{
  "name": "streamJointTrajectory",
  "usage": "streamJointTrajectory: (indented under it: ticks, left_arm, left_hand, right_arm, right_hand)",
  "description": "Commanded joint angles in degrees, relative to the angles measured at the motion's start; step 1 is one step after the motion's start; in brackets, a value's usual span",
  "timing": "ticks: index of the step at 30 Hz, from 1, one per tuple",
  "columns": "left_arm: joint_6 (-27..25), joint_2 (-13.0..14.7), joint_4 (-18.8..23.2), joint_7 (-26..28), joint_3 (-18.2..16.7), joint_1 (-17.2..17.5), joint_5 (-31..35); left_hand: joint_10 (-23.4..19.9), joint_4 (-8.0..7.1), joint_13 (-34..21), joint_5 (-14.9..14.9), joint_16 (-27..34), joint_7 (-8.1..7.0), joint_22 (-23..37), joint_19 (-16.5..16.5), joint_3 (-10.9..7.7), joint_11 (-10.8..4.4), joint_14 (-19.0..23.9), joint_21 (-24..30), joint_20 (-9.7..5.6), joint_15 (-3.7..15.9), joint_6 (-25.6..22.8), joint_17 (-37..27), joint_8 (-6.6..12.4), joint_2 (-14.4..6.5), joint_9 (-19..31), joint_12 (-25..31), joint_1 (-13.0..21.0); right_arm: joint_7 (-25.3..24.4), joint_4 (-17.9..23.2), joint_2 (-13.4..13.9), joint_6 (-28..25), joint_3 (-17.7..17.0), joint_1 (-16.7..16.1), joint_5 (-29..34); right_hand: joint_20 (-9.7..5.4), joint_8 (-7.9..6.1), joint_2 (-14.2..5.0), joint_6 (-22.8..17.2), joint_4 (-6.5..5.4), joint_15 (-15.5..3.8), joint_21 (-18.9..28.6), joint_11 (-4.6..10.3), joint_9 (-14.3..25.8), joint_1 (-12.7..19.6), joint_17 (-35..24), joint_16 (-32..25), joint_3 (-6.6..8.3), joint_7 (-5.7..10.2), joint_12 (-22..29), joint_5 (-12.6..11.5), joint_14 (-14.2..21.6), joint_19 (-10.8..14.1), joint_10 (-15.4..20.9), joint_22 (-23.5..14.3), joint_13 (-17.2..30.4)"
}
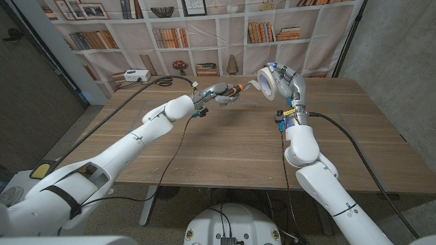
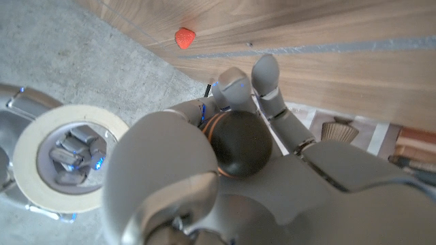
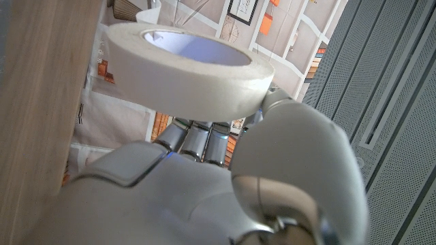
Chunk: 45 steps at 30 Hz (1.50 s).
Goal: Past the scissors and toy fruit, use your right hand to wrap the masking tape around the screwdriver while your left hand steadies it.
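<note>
My left hand [image 1: 219,93] holds the screwdriver [image 1: 235,88] in the air above the table's far middle, its orange and black handle pointing toward the right hand. The handle's black butt [image 2: 235,143] shows between the fingers in the left wrist view. Just to the right, my right hand [image 1: 285,82] holds up the white masking tape roll [image 1: 266,82], fingers behind it. A short strip seems to run from the roll toward the screwdriver. The roll [image 2: 65,156] faces the left wrist camera, and it [image 3: 184,68] sits on my right hand [image 3: 204,184] in the right wrist view.
A red toy strawberry [image 2: 184,37] lies on the wooden table [image 1: 225,150]. A white box [image 1: 136,75] with a black cable [image 1: 167,81] stands at the back left. A bookshelf backdrop hangs behind the table.
</note>
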State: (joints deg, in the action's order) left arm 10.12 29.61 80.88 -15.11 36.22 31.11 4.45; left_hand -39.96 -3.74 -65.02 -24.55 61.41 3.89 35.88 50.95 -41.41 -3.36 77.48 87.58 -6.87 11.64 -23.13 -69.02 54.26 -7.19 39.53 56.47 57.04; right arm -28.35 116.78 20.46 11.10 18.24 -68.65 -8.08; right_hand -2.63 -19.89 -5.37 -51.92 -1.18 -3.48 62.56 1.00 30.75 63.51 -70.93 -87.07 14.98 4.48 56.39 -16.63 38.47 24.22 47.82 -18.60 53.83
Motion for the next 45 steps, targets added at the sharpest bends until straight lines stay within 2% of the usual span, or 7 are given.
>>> streamJointTrajectory:
  ticks: [1, 8, 18, 26, 37, 45]
  left_arm:
    - [-8.39, -3.11, -4.01, -15.26, -2.28, -2.12, -18.52]
    - [-11.13, -4.06, -5.38, -18.48, -2.93, -2.78, -22.97]
    - [-11.26, -3.70, -4.37, -18.45, -3.00, -2.74, -23.48]
    - [-13.05, -3.32, -3.52, -19.85, -3.29, -2.71, -25.29]
    - [-16.58, -1.64, -0.06, -20.51, -3.47, -2.07, -26.66]
    - [-18.02, -0.65, 2.33, -20.18, -3.35, -1.34, -26.99]
  left_hand:
    - [-0.29, -1.58, -0.47, 0.14, 0.29, 0.32, 0.22, 0.15, -1.78, 0.35, 0.58, 0.51, -5.08, 0.10, -0.64, -0.22, 0.26, -1.69, -0.02, 0.52, -0.73]
    - [-0.20, -1.57, -0.80, 0.21, 0.49, 0.35, 0.25, 0.22, -1.87, 0.27, 0.54, 0.48, -5.17, 0.11, -0.16, -0.39, 0.52, -1.73, 0.35, 0.77, -0.72]
    - [-0.24, -1.58, -0.63, 0.32, 0.38, 0.39, 0.43, 0.32, -2.00, 0.31, 0.58, 0.50, -5.19, 0.10, 0.12, -0.10, 0.82, -1.83, 0.54, 0.83, -0.73]
    - [0.16, -1.59, -1.07, 0.43, 0.47, 0.54, 0.59, 0.30, -2.10, 0.19, 0.49, 0.49, -5.15, 0.12, 0.01, -0.22, 1.00, -1.88, 0.42, 1.08, -0.74]
    - [0.05, -1.52, -0.48, 0.72, 0.43, 0.46, 0.65, 0.40, -2.15, 0.09, 0.52, 0.47, -5.20, 0.13, 0.38, -0.09, 1.26, -1.94, 0.41, 0.99, -0.74]
    - [0.22, -1.55, -0.96, 0.85, 0.39, 0.51, 0.51, 0.33, -2.19, 0.22, 0.45, 0.28, -5.23, 0.13, 0.33, -0.08, 1.29, -2.00, 0.15, 1.33, -0.77]
  right_arm:
    - [0.77, -0.96, 0.37, 0.54, -0.09, -0.62, -1.38]
    - [1.60, -1.41, 1.19, 0.86, -0.01, -0.95, -1.86]
    - [1.54, -1.71, 2.34, -0.58, 0.49, -2.24, -1.26]
    - [0.47, -2.57, 3.40, -1.42, 1.35, -2.74, 2.33]
    - [-1.71, -4.99, 3.52, -2.03, 2.42, -2.24, 7.20]
    - [-1.66, -5.95, 3.15, -1.27, 2.12, -2.16, 6.63]
  right_hand:
    - [-1.22, -0.29, -3.98, -5.41, 1.11, -8.40, 0.64, 3.69, 0.20, 4.29, -0.18, -0.25, 1.42, -5.22, 0.34, 0.33, 0.35, -0.48, 3.31, 0.07, 0.18]
    - [-1.26, -0.26, -3.98, -5.46, 1.15, -8.40, 1.20, 3.62, 0.24, 4.23, -0.18, -0.23, 1.51, -5.29, 0.30, 0.45, 0.34, -0.56, 3.26, 0.57, 0.09]
    - [-1.35, -0.14, -3.99, -5.47, 1.15, -8.41, 1.90, 3.62, 0.25, 4.07, -0.18, -0.18, 1.63, -5.23, 0.47, 0.64, 0.26, -1.11, 3.04, 1.33, 0.42]
    - [-1.47, -0.06, -3.96, -5.35, 1.16, -8.41, 2.49, 3.49, 0.36, 3.96, -0.18, -0.14, 1.73, -5.23, 0.43, 0.79, 0.11, -1.60, 2.91, 1.96, 0.38]
    - [-1.53, 0.08, -3.89, -5.30, 1.23, -8.42, 3.44, 3.54, 0.42, 3.83, -0.19, -0.10, 1.84, -5.12, 0.34, 0.92, -0.10, -2.04, 2.86, 2.92, 0.18]
    - [-1.60, 0.20, -3.88, -5.24, 1.26, -8.41, 4.04, 3.34, 0.43, 3.74, -0.18, -0.07, 1.92, -5.15, 0.44, 0.99, -0.23, -2.31, 2.73, 3.52, 0.35]
